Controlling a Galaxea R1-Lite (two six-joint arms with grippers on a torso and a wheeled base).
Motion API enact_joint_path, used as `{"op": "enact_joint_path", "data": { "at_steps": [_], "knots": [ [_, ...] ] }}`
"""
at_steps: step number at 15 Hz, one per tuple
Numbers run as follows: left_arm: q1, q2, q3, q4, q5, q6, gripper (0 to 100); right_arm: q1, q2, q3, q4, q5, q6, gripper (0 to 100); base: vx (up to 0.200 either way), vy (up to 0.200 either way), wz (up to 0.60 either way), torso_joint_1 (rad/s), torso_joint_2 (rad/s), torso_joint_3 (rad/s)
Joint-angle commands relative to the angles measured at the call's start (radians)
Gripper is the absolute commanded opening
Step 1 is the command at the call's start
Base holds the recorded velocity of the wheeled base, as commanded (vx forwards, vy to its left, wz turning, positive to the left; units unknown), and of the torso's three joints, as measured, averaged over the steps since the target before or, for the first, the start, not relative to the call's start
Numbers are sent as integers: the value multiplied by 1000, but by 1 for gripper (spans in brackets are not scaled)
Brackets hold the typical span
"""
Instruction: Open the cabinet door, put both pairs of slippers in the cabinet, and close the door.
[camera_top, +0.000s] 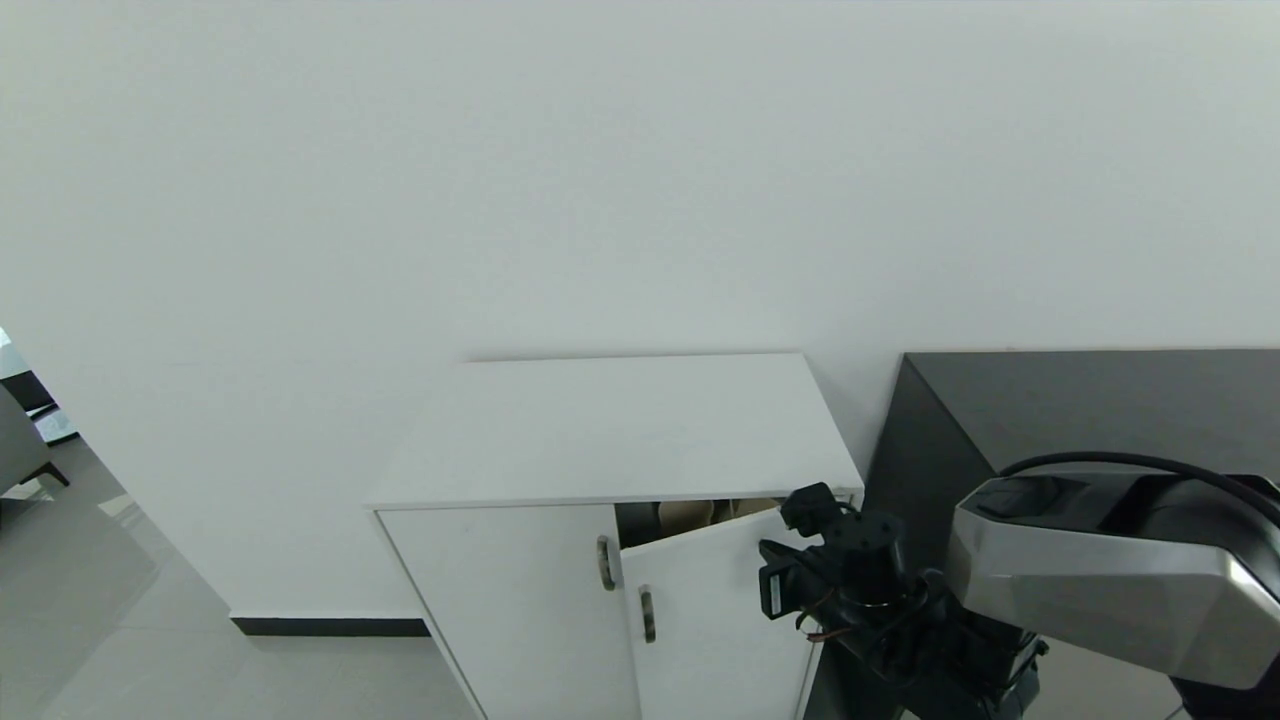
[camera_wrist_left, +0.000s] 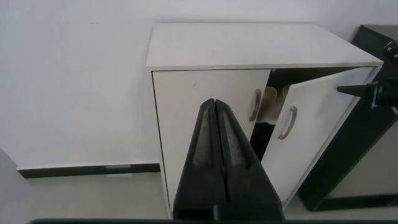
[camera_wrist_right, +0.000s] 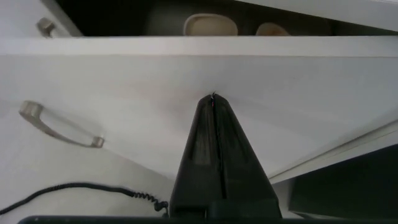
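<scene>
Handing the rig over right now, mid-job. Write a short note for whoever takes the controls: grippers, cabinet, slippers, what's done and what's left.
Left gripper: shut, empty, held back from the cabinet, facing its front.
Right gripper: shut, empty, tip at the outer face of the right door, on its upper part, apparently touching.
Doors: right door ajar, left door shut.
Slippers: beige ones lie inside, seen through the gap. Whether both pairs are in cannot be told.
Done: door opened, slippers placed inside.
Left: confirm both pairs, then push the right door flush.
</scene>
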Motion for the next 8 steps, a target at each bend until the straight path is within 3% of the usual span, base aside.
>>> {"op": "enact_joint_path", "data": {
  "at_steps": [1,8],
  "knots": [
    [0,1,0,0,0,-1,0,-14,27,-24,1,1,0,0,0,0,0,0,0,0],
    [0,1,0,0,0,-1,0,-24,45,-42,1,1,0,0,0,0,0,0,0,0]
  ]
}}
